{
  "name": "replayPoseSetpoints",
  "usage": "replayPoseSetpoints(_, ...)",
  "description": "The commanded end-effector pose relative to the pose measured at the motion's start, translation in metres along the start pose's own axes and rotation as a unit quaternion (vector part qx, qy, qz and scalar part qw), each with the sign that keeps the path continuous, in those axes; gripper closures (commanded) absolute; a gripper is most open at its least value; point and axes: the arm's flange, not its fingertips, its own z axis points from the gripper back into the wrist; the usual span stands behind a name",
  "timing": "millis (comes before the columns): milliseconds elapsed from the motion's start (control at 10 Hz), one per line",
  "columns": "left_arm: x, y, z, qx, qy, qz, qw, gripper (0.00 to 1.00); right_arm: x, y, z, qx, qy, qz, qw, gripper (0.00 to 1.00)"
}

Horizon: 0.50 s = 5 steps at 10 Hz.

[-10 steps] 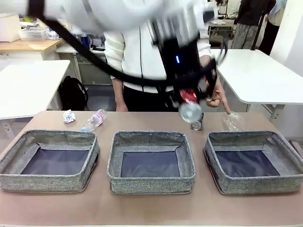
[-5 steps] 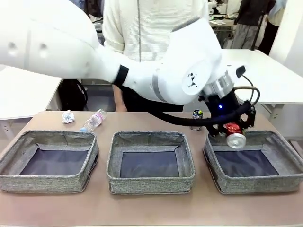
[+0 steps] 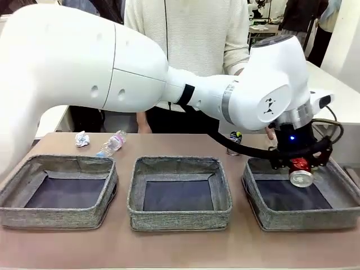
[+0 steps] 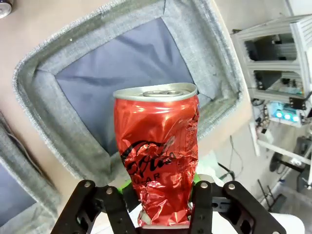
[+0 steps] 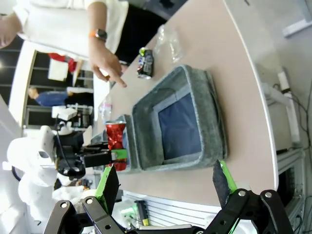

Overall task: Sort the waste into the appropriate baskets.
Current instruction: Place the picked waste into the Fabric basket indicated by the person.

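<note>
Dented red can (image 3: 301,175) swings over the right grey woven basket (image 3: 304,220)
Left jaws grip it — drop looks next; right jaws wide, empty

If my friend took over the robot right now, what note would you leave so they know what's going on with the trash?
Left claw: shut on the dented red can, holding it over the right basket.
Right claw: open, holding nothing.
On the table behind the baskets: dark can, clear cup, bottle, paper wad.
Done: red can picked up.
Left: drop it in, then sort the other four.
</note>
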Motion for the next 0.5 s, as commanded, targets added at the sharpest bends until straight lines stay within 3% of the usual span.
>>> replayPoseSetpoints(0,0.0097,-0.0095,0.0001,0.017,-0.007,0.006,1.0,0.72,-0.0008,0.0032,0.0008,-0.005,-0.002,-0.009,1.0,0.0)
replayPoseSetpoints(100,0.0091,-0.0086,0.0005,0.023,-0.009,0.005,1.0,0.72,-0.0008,0.0032,0.0008,-0.005,-0.002,-0.009,1.0,0.0)
replayPoseSetpoints(200,0.0086,-0.0078,0.0023,0.037,-0.016,-0.002,0.999,0.23,-0.0008,0.0032,0.0008,-0.005,-0.002,-0.009,1.0,0.0)
replayPoseSetpoints(400,0.0069,-0.0078,0.0067,0.032,-0.023,-0.004,0.999,0.0,-0.0008,0.0032,0.0008,-0.005,-0.002,-0.009,1.0,0.0)
